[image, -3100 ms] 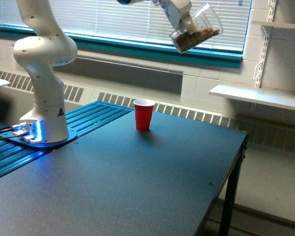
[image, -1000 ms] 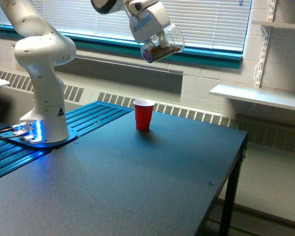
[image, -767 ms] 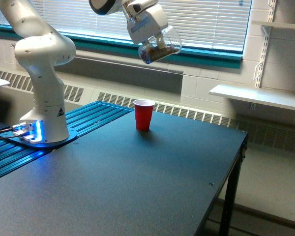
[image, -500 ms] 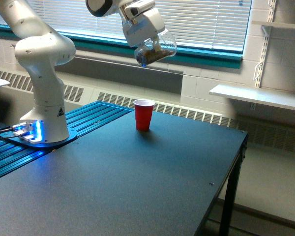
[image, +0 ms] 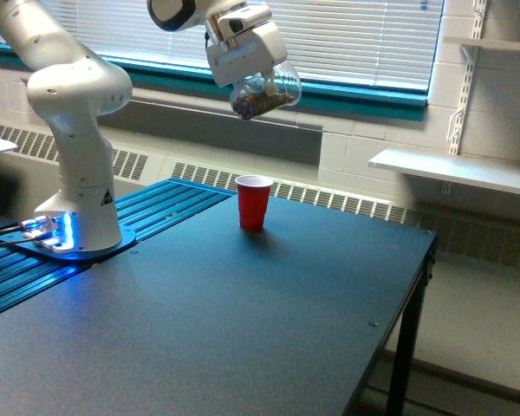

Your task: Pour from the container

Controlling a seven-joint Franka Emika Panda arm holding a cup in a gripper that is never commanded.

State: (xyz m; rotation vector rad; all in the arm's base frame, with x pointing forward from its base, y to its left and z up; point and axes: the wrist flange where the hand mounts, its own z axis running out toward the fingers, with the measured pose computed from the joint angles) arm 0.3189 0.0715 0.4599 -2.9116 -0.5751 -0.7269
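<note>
The container (image: 265, 93), a clear plastic cup with brown nut-like pieces inside, hangs in the air well above the table, tilted onto its side with its mouth toward the exterior view's left and down. My gripper (image: 246, 59) is shut on it from above. A red cup (image: 253, 202) stands upright on the dark table (image: 243, 321), directly below and slightly behind the container. Nothing is falling from the container.
The white arm base (image: 76, 217) stands on a blue ribbed plate at the exterior view's left. A window with blinds and a teal sill runs behind. A white shelf (image: 451, 170) sits at the right, past the table's edge.
The gripper has carried the container leftward, from high at the right to above the red cup. The red cup has stayed put.
</note>
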